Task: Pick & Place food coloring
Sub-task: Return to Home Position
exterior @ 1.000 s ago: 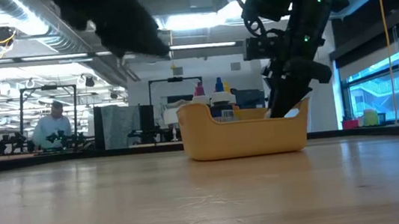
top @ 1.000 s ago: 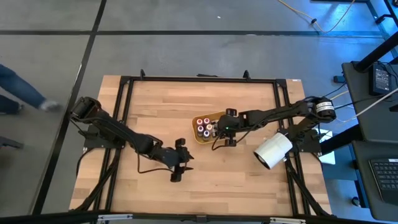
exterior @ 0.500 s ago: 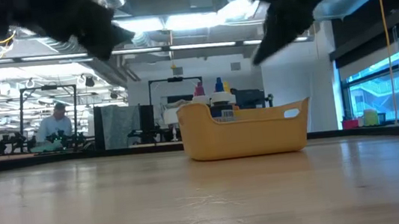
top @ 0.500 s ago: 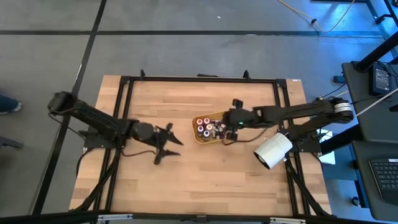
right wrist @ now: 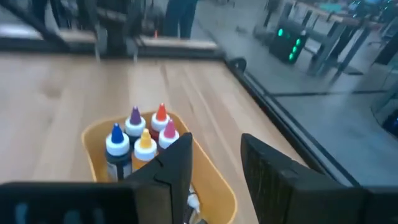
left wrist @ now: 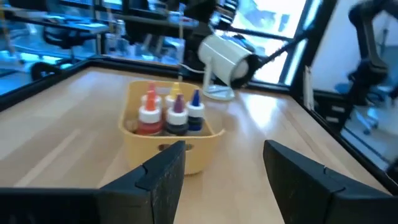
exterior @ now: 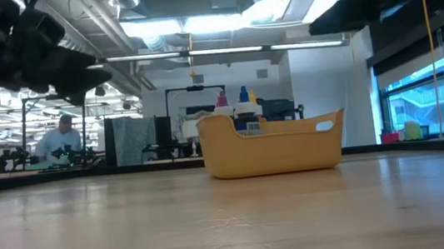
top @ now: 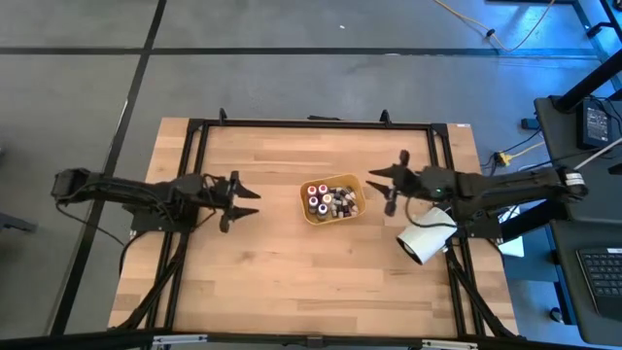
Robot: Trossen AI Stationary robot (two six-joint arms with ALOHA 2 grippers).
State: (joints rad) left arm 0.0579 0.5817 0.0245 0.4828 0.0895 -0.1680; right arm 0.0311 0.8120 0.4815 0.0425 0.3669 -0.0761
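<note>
The food coloring bottles (top: 326, 201) stand upright in a small yellow-orange tray (top: 352, 208) mid-table; their pointed caps are red, purple, blue, yellow and pink (left wrist: 171, 115) (right wrist: 142, 138). In the low view their tips (exterior: 235, 103) stick up over the tray's rim. My left gripper (top: 250, 199) hangs open in the air to the tray's left, fingers pointing at it (left wrist: 224, 168). My right gripper (top: 377, 183) is open too, raised off the tray's right side (right wrist: 217, 167). Neither touches anything.
A big white cylinder (top: 425, 236) lies near the table's right edge, below my right arm; it also shows beyond the tray as a white cylinder (left wrist: 227, 57). A black frame rims the wooden table (top: 243, 272). A person (exterior: 60, 139) sits far off in the room behind.
My right gripper rose out of the tray's right end and drew back toward the table's right edge. My left gripper swung from the middle of the near half toward the left edge and farther back, rising. The tray and bottles stayed put.
</note>
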